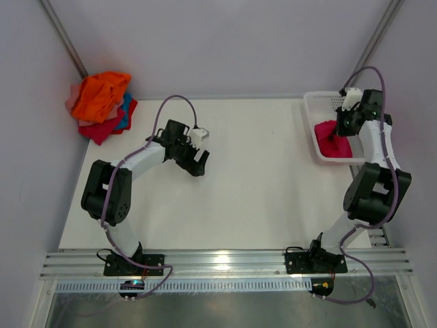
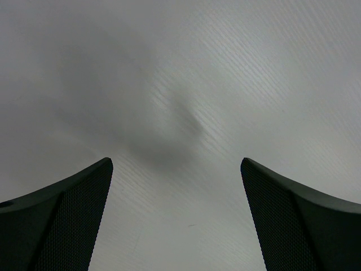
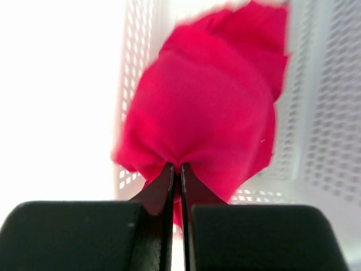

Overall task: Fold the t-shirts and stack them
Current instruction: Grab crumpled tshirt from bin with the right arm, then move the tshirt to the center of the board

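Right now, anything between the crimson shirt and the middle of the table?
Only the basket wall: the crimson shirt sits inside, pinched by the right end effector. Beyond it nothing visible on the table; the left end effector hovers farther left.

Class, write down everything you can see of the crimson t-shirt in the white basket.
The crimson t-shirt is plain, soft-looking pinkish-red cloth, no print visible. It sits crumpled and unfolded in the white mesh basket at the far right of the table. The right gripper is shut on a fold, puckering the cloth there. Sleeves and collar cannot be made out.
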